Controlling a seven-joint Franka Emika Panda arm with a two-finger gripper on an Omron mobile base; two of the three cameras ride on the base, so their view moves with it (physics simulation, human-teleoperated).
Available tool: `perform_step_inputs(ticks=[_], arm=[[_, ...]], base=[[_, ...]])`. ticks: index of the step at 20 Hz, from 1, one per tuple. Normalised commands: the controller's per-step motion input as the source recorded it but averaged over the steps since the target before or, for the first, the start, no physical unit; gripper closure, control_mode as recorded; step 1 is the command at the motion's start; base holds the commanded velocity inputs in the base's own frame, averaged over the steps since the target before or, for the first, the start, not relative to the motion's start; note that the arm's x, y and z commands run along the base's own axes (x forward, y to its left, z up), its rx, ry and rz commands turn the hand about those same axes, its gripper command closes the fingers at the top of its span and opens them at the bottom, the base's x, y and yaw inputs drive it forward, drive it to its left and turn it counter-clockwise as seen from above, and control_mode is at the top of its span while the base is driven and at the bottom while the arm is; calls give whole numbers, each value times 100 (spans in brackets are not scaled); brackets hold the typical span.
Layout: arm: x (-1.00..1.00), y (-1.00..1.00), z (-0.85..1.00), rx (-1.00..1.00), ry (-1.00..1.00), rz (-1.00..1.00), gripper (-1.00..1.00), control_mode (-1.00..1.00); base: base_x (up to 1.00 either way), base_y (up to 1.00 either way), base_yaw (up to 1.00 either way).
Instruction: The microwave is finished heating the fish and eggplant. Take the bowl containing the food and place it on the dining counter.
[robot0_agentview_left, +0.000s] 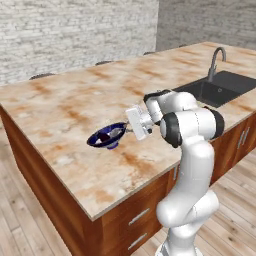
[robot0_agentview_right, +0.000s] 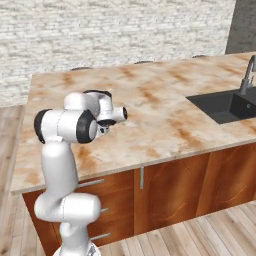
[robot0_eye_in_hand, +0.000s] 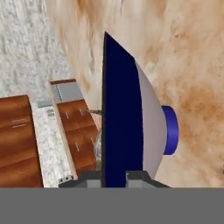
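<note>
White brick walls stand behind the long marbled tabletop (robot0_agentview_left: 75, 107), the dining counter where the food has to end up. Going from left to right in the left base view, we first see the blue bowl (robot0_agentview_left: 106, 136) over the near part of the tabletop, a bit tipped. We can see something pale inside it, maybe the fish, but it is too small for us to be sure. Right next to the bowl are our jaws (robot0_agentview_left: 129, 131), pinched almost shut on the bowl's thin rim, and that is why the bowl stays up. In the hand view the rim runs between the two dark tips, with the bowl's little blue foot pointing at the stone. We cannot tell if the foot touches the tabletop yet. We think the bowl has to sit flat before we let go. Far off to the right is the dark sink (robot0_agentview_left: 220, 87) with its bent tap (robot0_agentview_left: 216, 61), well apart from the bowl.
</note>
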Motion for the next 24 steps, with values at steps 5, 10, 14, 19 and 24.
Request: perform_step_inputs(ticks=[5, 10, 14, 19, 24], arm=[[9, 1, -96, -16, 2, 11, 100, -100], [-22, -4, -74, -9, -2, 11, 100, -100], [-99, -4, -28, -3, -19, 17, -100, -100], [-65, 8, 27, -1, -17, 5, -100, -100], [-84, 3, 96, 0, -27, 3, -100, -100]], base=[[0, 0, 0], [0, 0, 0], [0, 0, 0], [0, 0, 0], [0, 0, 0]])
